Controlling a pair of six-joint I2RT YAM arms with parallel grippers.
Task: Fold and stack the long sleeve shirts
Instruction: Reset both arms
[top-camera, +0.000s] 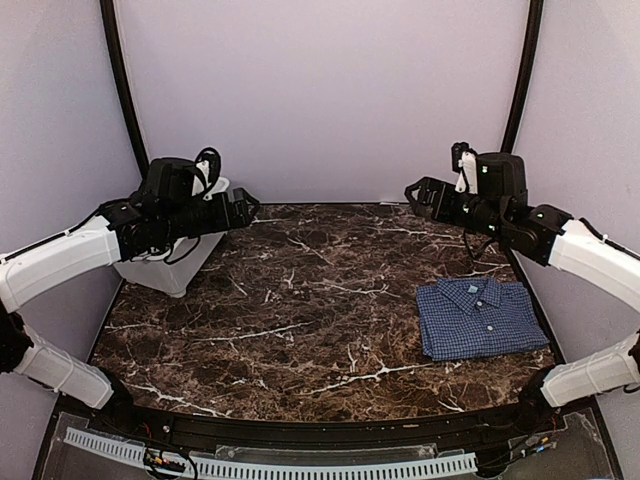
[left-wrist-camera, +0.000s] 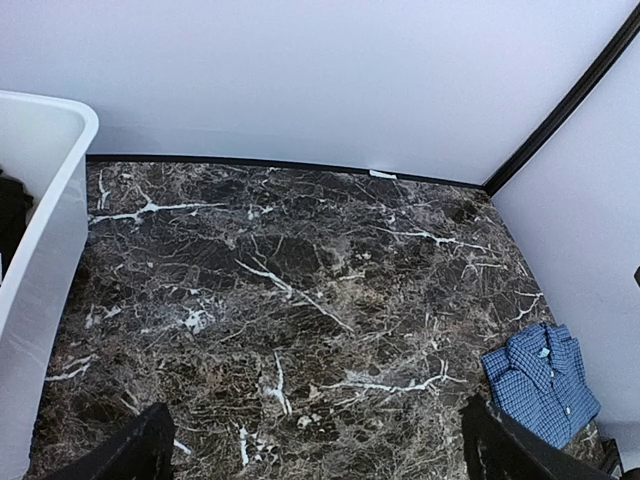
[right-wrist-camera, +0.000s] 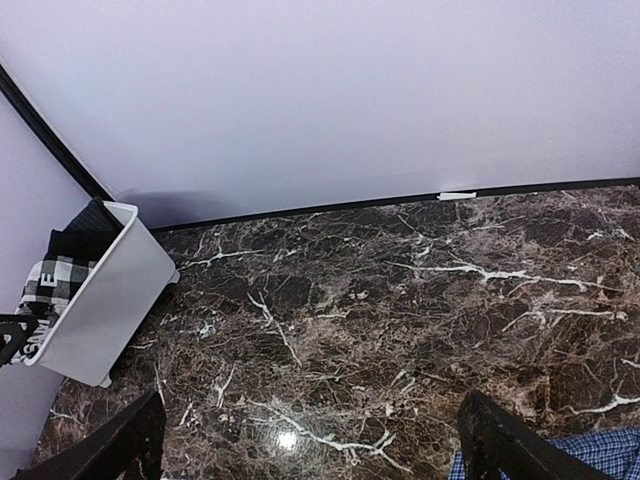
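A blue checked long sleeve shirt (top-camera: 480, 316) lies folded with its collar up on the right side of the marble table. It also shows in the left wrist view (left-wrist-camera: 541, 380) and its edge in the right wrist view (right-wrist-camera: 600, 452). My left gripper (top-camera: 243, 208) is raised above the table's back left, next to the bin, open and empty. My right gripper (top-camera: 418, 194) is raised above the back right, behind the shirt, open and empty. In both wrist views the black fingertips (left-wrist-camera: 140, 450) (right-wrist-camera: 510, 445) stand wide apart with bare marble between them.
A white plastic bin (top-camera: 175, 262) stands at the back left under my left arm; it holds dark and black-and-white checked cloth (right-wrist-camera: 50, 285). Lilac walls enclose the table on three sides. A black rail runs along the near edge (top-camera: 300, 425).
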